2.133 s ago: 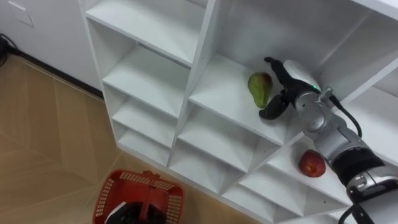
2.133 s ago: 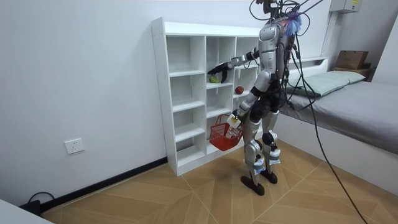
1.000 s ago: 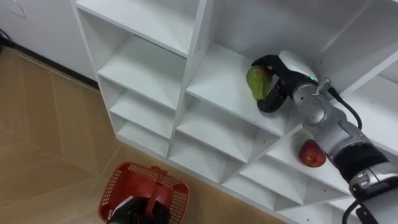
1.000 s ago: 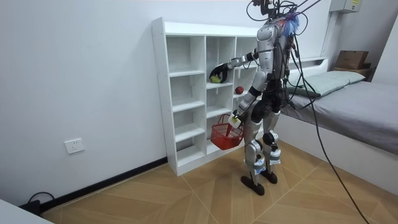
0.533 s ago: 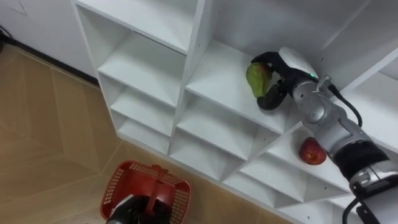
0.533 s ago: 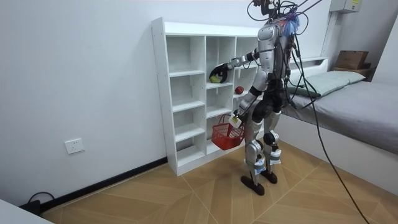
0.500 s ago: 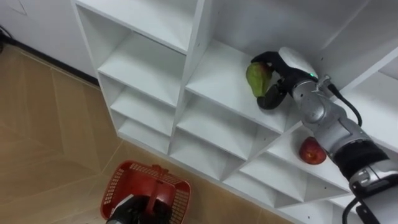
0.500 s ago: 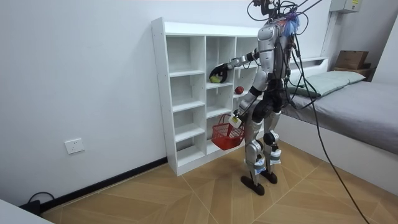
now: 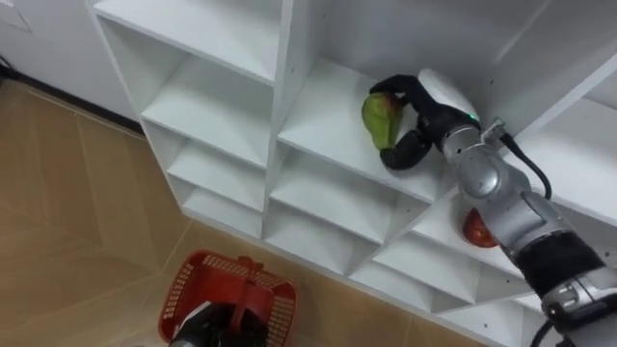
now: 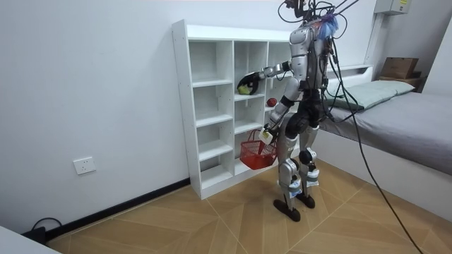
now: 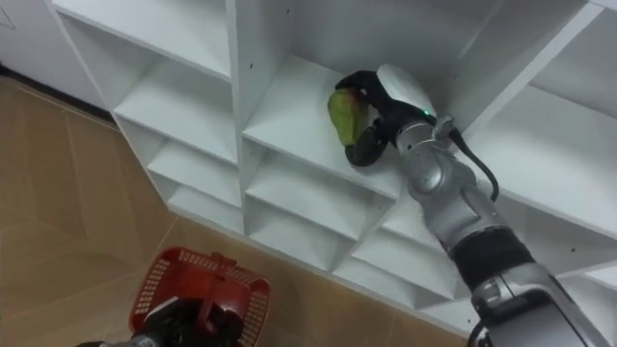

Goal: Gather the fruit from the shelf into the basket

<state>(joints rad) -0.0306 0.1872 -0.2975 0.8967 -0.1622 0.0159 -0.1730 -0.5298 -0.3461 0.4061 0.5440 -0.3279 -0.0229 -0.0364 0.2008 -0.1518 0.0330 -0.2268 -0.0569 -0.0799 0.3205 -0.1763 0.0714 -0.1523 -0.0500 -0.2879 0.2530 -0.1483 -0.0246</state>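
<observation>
Right hand (image 9: 431, 100) grips pear (image 9: 377, 119), left hand (image 9: 206, 329) basket (image 9: 277, 292); room view adds bed (image 10: 417, 113)

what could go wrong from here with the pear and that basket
1. The right hand is curled round the pear deep in a shelf compartment; on the way out it might clip an edge and lose the fruit.
2. The red basket, hanging from the left hand, sits far below and to the left, so an early release would probably miss it.

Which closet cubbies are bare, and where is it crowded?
Bare: the left column of the closet and the cubbies under the pear. Crowded: the pear's cubby, where the right hand grips it, and the cubby holding the apple.
</observation>
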